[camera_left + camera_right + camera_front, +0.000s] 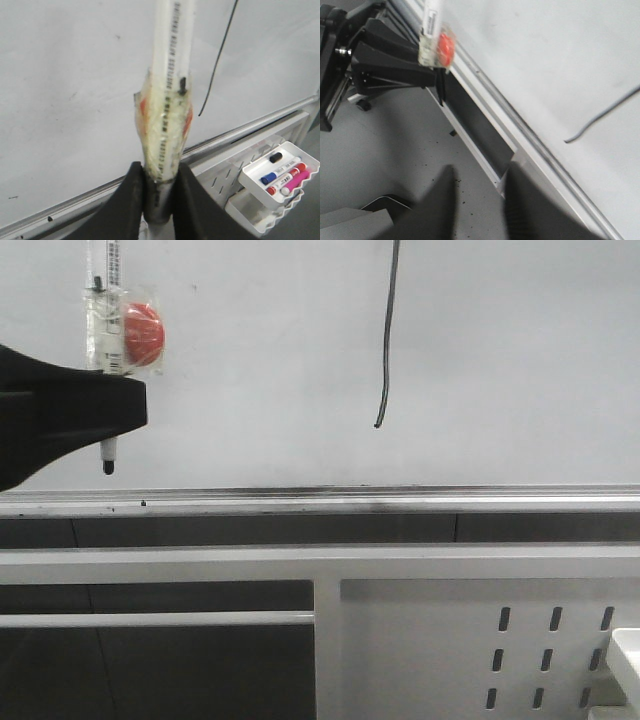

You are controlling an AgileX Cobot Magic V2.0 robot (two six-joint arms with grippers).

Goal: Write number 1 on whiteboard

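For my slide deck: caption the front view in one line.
Left gripper holds the marker tip-down, left of a drawn number 1 on the whiteboard.

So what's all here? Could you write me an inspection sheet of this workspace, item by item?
Surface: whiteboard, pale, faint smudges, silver rail along its bottom edge.
Job's things: number 1, a thin dark near-vertical line curving at its lower end; marker pen with a red magnet taped on, tip down, left of the line, no ink beneath it.
Clutter: tray of coloured markers on the perforated frame below the board.
Grippers: left gripper shut on the marker pen; right gripper open, holding nothing.
Cables: nothing seen.
Surroundings: grey floor beneath the board, speckled with dark bits.
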